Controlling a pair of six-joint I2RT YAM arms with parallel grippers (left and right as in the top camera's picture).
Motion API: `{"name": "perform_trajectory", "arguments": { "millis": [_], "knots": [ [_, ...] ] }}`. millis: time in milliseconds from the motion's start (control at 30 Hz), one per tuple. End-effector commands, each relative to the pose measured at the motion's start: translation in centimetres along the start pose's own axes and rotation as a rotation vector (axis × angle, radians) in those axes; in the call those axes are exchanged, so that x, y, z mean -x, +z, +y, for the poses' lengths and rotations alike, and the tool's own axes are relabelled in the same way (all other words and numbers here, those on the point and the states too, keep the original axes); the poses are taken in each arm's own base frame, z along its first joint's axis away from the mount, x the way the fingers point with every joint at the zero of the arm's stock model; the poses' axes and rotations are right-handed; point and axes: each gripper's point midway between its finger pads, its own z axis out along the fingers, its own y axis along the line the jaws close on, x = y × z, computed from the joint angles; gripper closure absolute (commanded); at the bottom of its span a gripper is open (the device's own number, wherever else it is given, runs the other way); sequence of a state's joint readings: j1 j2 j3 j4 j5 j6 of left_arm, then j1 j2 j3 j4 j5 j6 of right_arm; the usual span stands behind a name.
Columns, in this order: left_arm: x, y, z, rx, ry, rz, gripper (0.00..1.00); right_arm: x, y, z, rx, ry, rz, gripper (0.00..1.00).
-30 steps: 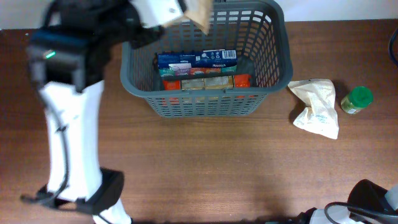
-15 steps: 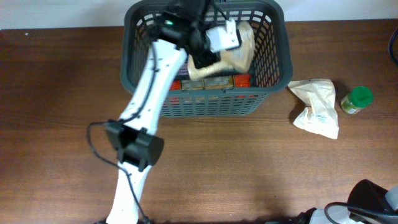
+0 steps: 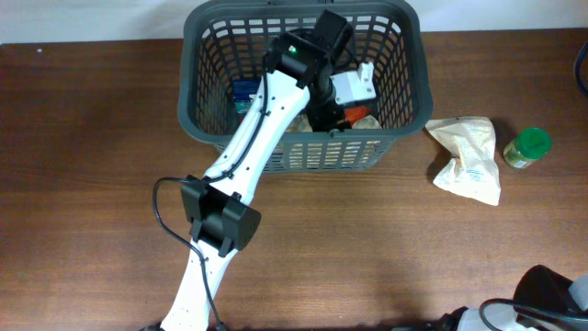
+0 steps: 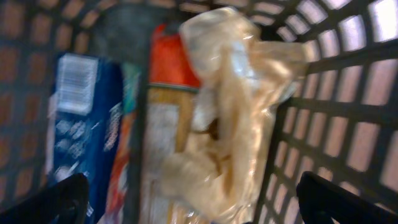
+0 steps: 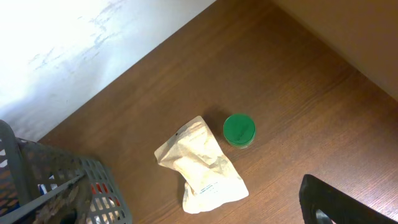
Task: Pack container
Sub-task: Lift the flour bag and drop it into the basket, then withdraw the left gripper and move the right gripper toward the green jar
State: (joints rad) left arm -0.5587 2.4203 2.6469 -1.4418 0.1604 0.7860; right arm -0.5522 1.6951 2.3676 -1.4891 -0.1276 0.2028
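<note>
**Overhead and wrist views.** The container [image 3: 418, 87], a dark grey lattice basket, stands upright at the far middle of the counter [image 3: 92, 138] with its mouth upward. Its long axis runs left to right, along the counter's far edge. The left arm [image 3: 262, 119] reaches over the near wall into it. Its jaws stand wide apart and hold nothing: in the wrist view the two fingers [image 4: 59, 199] sit at the frame's lower corners. A crumpled translucent bag [image 4: 230, 106] lies free beyond them, resting on an orange packet [image 4: 169, 62] and pale packets and against the lattice wall. The right arm [image 3: 551, 299] is at the near right corner. Its jaws are open and empty, as far as its one visible finger [image 5: 336, 205] shows. A crumpled paper bag [image 3: 469, 156] and a green-lidded jar [image 3: 526, 147] lie on the counter just right of the container, not yet packed.

**Hazards, as judged.**
- The springy bag may rise, or cling to a finger, when the arm lifts out.
- A finger may catch a wall slot and drag or tip the container.
- The jar may topple or roll if gripped off-centre.
</note>
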Motion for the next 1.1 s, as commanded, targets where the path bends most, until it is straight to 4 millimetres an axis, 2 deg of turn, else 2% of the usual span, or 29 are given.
{"name": "perform_trajectory", "arguments": {
  "millis": [0,167,233,267,333,433,467,633,733,833,967,1067],
  "knots": [
    [-0.5,-5.8,3.4,0.17,-0.191,-0.05,0.01,0.2,-0.2,-0.3,-0.011,-0.001,-0.009,0.01],
    [-2.0,-14.3,5.8,0.306,-0.34,-0.165,0.01,0.2,-0.2,-0.3,-0.011,-0.001,-0.009,0.01],
    [-3.4,-18.1,6.5,0.365,-0.408,-0.21,0.01,0.2,-0.2,-0.3,-0.011,-0.001,-0.009,0.01],
    [-4.9,-20.9,7.1,0.411,-0.467,-0.24,0.01,0.2,-0.2,-0.3,-0.011,-0.001,-0.009,0.01],
    [-7.3,-24.0,7.8,0.475,-0.561,-0.262,0.01,0.2,-0.2,-0.3,-0.011,-0.001,-0.009,0.01],
    [-12.3,-27.9,8.6,0.562,-0.743,-0.26,0.01,0.2,-0.2,-0.3,-0.011,-0.001,-0.009,0.01],
    [-14.7,-28.9,8.8,0.582,-0.827,-0.247,0.01,0.3,-0.2,-0.3,-0.01,-0.001,-0.012,0.01],
    [-23.5,-29.4,8.3,0.574,-1.14,-0.133,0.01,2.6,-0.3,0.3,0.013,-0.013,-0.105,0.01],
    [-27.3,-29.2,7.6,0.558,-1.238,-0.062,0.01,2.8,-0.3,0.3,0.014,-0.015,-0.114,0.01],
    [-29.9,-29.1,7.5,0.558,-1.302,-0.026,0.01,2.5,0.9,0.1,0.005,-0.011,-0.085,0.0],
    [-32.1,-29.2,7.4,0.562,-1.353,-0.002,0.01,0.7,6.1,-1.1,-0.029,0.007,0.054,0.0],
    [-32.3,-29.3,7.4,0.564,-1.359,0.0,0.01,-1.9,11.8,-4.0,-0.156,0.079,0.19,0.01]
  ]
}}
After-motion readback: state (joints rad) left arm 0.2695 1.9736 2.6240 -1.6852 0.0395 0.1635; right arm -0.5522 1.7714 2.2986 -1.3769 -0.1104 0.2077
